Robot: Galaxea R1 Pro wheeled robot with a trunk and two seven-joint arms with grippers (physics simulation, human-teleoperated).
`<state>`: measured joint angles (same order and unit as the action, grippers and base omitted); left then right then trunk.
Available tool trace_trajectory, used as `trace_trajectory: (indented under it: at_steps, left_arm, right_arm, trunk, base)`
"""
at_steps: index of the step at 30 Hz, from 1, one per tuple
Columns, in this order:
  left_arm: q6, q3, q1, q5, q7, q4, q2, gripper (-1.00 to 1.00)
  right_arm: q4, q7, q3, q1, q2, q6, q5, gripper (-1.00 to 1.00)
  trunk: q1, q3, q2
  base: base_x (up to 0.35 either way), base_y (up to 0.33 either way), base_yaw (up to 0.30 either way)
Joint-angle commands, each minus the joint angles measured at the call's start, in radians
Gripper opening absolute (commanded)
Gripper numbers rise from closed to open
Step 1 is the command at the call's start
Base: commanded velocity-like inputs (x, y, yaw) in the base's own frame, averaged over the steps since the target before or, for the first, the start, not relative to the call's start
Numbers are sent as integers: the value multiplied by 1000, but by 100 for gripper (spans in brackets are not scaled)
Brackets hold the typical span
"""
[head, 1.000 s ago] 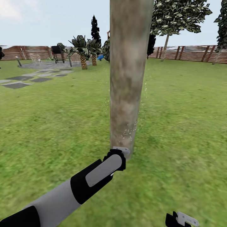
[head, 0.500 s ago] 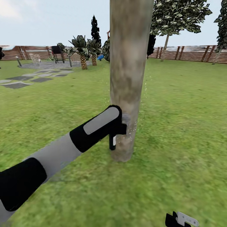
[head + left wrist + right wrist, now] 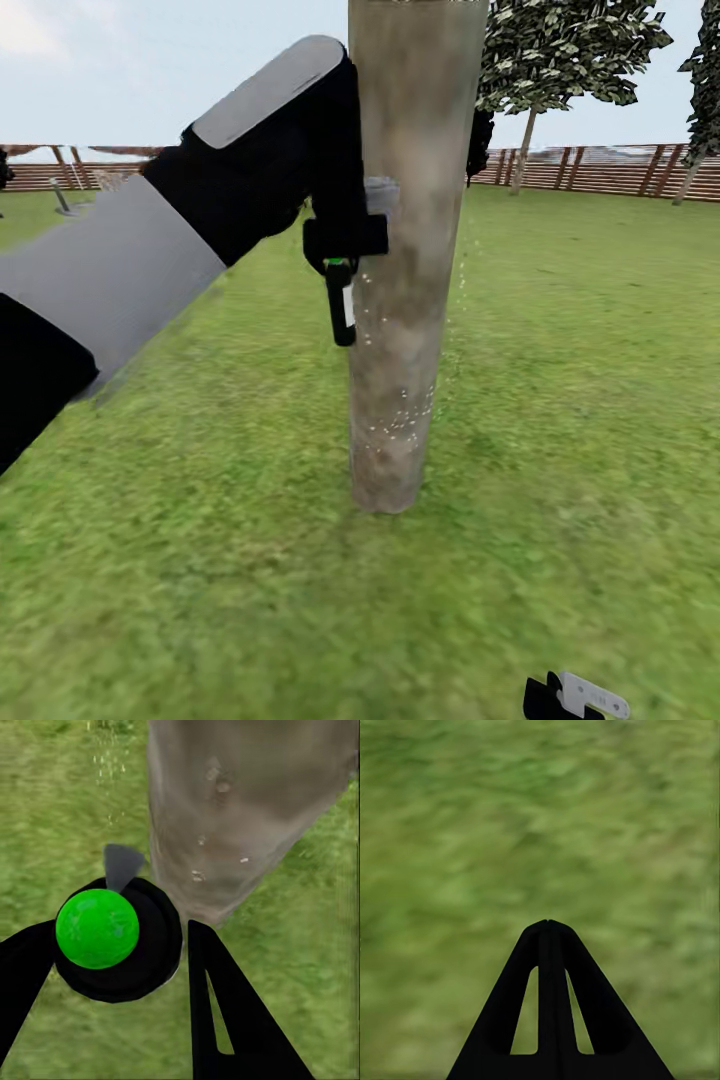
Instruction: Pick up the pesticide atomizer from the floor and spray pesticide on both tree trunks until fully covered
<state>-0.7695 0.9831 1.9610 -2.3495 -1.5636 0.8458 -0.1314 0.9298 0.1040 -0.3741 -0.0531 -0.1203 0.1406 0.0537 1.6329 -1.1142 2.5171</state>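
The trunk is standing at 12 o'clock in the head view, its foot meeting the lawn below centre; open grass is lying at 3, 6 and 9 o'clock, and a fence is closing the far edge from 1 to 3 o'clock, with a second tree standing before it; the left arm is crossing in from 9 o'clock, its forearm covering the ground towards 10 o'clock.

The left gripper is sitting just beside the trunk's left edge, high on it; its jaws are clamping the atomizer, which is hanging down from the gripper as a small black cylinder with a pale side and a green cap; in the left wrist view the atomizer is showing as a black disc topped by a green dome, held between the two dark fingers, with the trunk close ahead.

White specks of pesticide are dotting the lower trunk and drifting beside its right edge.

The right gripper is hanging low at 5 o'clock, well apart from the trunk; in the right wrist view its fingers are meeting at the tips over blurred grass, pressed together on nothing.
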Motion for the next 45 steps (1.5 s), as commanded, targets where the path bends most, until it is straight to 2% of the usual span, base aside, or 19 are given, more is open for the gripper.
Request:
trace_trajectory:
  at_steps: [1,5,8,14,29,33,40,43,44,45]
  left_arm:
    - [-14,2,39,-7,-7,-11,-1,-100]
    - [-20,1,153,-7,-7,-26,-8,-100]
    - [-20,0,185,-7,-7,-20,-13,-100]
    - [-21,-5,270,-7,-5,26,-40,-100]
    - [-14,-10,273,-7,1,277,-43,-100]
    - [-11,-10,209,-7,2,327,-43,-100]
    - [-7,-7,4,-7,-3,376,-43,-100]
    - [-8,-6,-58,24,-5,379,-41,-100]
    - [-9,-6,-129,60,-7,384,-40,-100]
    - [-9,-6,-164,78,-7,390,-40,-100]
  right_arm:
    - [0,2,-2,-1,-1,2,6,-100]
    - [0,3,0,-1,-1,2,6,-100]
    - [0,3,0,-1,-1,2,6,-100]
    - [0,3,1,-1,-1,2,6,-100]
    - [1,5,2,-1,-1,2,6,-100]
    - [1,6,3,-1,-1,2,6,-100]
    - [1,7,3,-1,-1,3,6,-100]
    - [1,8,3,-1,-1,3,6,-100]
    - [1,8,3,-1,-1,3,6,-100]
    - [1,8,3,-1,-1,3,6,-100]
  trunk:
    - [0,-1,0]
    - [0,-1,0]
    - [0,-1,0]
    - [0,-1,0]
    - [0,-1,0]
    - [0,-1,0]
    - [0,-1,0]
    - [0,-1,0]
    - [0,-1,0]
    - [0,-1,0]
  base:
    - [0,0,0]
    - [0,0,0]
    - [0,0,0]
    - [0,0,0]
    - [0,0,0]
    - [0,0,0]
    - [0,0,0]
    - [0,0,0]
    - [0,0,0]
    - [0,0,0]
